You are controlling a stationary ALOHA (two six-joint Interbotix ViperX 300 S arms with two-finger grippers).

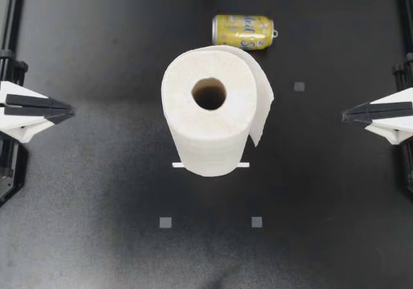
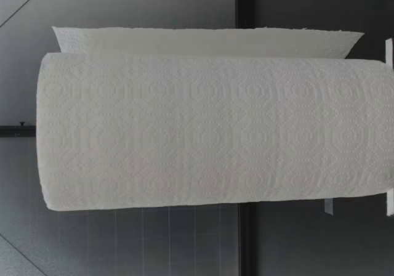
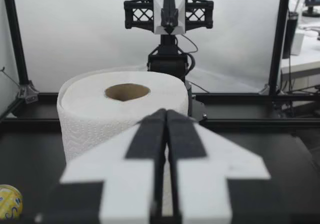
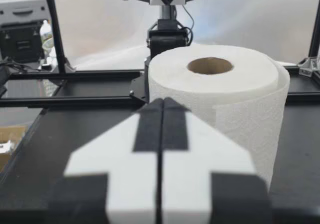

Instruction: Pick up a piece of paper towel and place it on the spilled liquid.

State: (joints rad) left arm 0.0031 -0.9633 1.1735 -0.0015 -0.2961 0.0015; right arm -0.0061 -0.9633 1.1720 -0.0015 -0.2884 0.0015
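While both arms sit out at the table's sides, the paper towel roll stands upright in the middle of the black table, cardboard core facing up. The left gripper is at the left edge, fingers pressed tight together on nothing, pointing at the roll and well apart from it. The right gripper mirrors it from the right edge, also clenched and empty.

A loose sheet hangs off the roll on the right arm's side, draping down the wall of the roll. From table height the roll fills the scene, with that loose sheet lying along one side of it.

A yellow can lies on its side near the roll, on the far side of the table. Small pale markers dot the surface on the near side of the roll.

Along the left gripper, the roll stands straight ahead. Along the right gripper, same story: roll ahead, nothing held.
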